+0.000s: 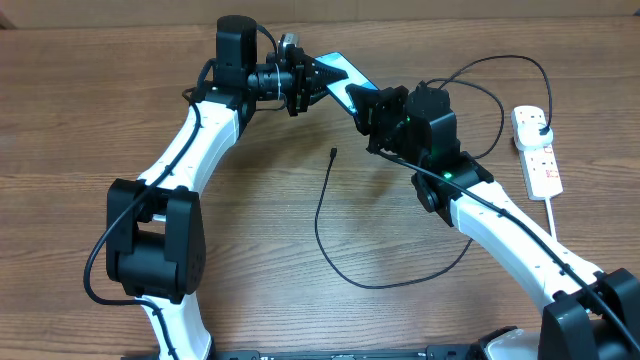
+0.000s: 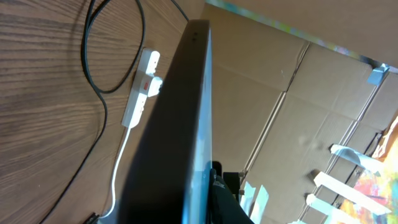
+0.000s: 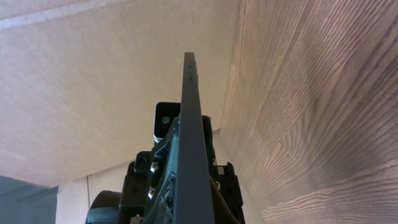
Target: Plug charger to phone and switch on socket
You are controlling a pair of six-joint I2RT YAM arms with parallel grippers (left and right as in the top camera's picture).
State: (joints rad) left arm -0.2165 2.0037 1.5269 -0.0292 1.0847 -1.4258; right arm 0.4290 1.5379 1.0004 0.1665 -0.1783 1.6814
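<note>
Phone (image 1: 345,74) seemingly gripped by left end effector (image 1: 314,79) and right end effector (image 1: 366,106).

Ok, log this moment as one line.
phone: held by left pincer and right pincer, off table | cable tip: on table, not in phone | power strip: untouched

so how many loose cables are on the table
2: the black charger cable loops across the middle; the white cord lies at the right. Some stretches are hidden.
</note>
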